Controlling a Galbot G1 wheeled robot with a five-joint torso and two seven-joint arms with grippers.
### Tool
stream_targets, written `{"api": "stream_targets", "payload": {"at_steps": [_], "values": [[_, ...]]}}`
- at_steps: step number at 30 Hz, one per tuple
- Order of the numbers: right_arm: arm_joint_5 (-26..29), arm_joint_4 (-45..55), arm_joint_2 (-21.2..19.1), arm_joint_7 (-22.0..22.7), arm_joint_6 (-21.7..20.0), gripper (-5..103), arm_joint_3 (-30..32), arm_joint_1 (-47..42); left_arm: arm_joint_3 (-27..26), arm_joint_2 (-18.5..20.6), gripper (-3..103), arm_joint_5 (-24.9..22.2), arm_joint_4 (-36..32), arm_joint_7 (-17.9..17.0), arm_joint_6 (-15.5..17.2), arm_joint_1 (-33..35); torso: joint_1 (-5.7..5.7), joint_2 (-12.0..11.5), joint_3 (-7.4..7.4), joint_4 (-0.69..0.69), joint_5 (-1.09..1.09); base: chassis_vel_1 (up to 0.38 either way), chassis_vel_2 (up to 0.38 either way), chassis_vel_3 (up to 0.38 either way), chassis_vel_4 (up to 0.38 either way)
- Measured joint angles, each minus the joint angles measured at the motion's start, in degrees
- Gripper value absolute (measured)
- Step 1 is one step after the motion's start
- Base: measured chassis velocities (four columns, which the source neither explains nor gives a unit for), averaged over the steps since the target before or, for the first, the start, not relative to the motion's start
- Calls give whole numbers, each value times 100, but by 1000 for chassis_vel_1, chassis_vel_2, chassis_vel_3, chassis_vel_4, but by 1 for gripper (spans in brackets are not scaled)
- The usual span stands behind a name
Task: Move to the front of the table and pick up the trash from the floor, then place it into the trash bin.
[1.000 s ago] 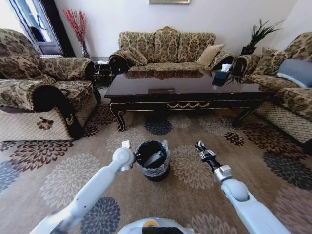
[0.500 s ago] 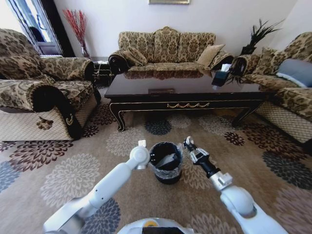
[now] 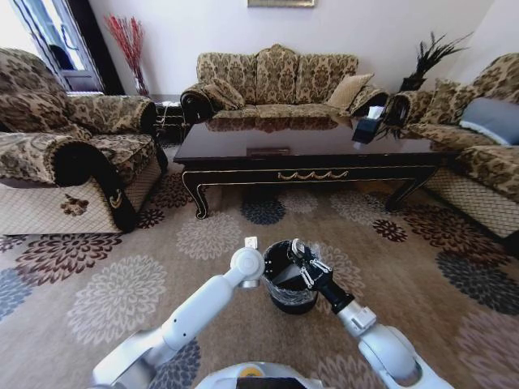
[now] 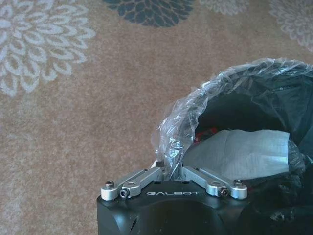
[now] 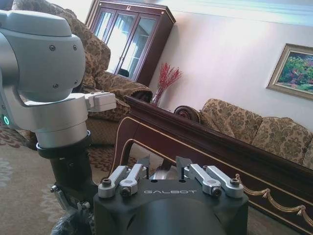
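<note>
Both of my arms have swung inward since a second ago, and the small round black bin (image 3: 289, 277) with its crinkled clear plastic liner now sits further right in my head view. My left end effector (image 4: 169, 172) is closed together on the liner at the bin's near rim, pinching the plastic. My right end effector (image 3: 300, 259) hangs over the bin's mouth from the other side, fingers apart with a silvery piece of trash between them. Inside the bin I see the trash: a flat white paper-like piece (image 4: 237, 153) leaning against the wall, with a bit of red (image 4: 206, 133) beside it. Around the bin lies the beige flower-medallion carpet (image 3: 97, 300). Beyond stands the long glossy near-black surface (image 3: 308, 147) with gold scroll trim, with a patterned sofa (image 3: 280, 81) behind it.
</note>
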Motion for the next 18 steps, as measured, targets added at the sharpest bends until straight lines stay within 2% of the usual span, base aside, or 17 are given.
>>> {"api": "stream_targets", "payload": {"at_steps": [1,5,7,8,11,14,16,18], "values": [[0,0,0,0,0,30,0,0,0,0,0,0,0,0,0,0,0,0,0,0,0,0,0,0,0],[-9,-18,25,2,-6,51,-47,-38,-64,76,0,3,-37,0,1,59,0,0,0,0,0,0,0,0,0],[-9,-18,32,2,-7,51,-53,-37,-89,83,0,3,-44,0,2,72,0,0,0,0,0,0,0,0,0],[-5,-18,49,8,-15,62,-57,-27,-136,101,0,2,-50,1,4,93,0,0,0,-1,-1,0,0,0,0],[34,-5,70,31,-37,68,-50,-6,-207,171,0,15,-62,1,5,116,0,0,0,-1,-1,0,0,0,0],[134,33,103,74,-63,84,33,7,-420,362,0,19,-155,2,16,176,0,0,1,0,-1,0,0,0,0],[162,38,110,93,-65,84,64,2,-507,429,0,19,-185,4,20,198,0,0,1,0,-1,0,0,0,0],[200,53,124,116,-67,94,120,-34,-699,574,0,20,-221,6,29,265,0,0,1,0,-2,0,0,0,0]]}}
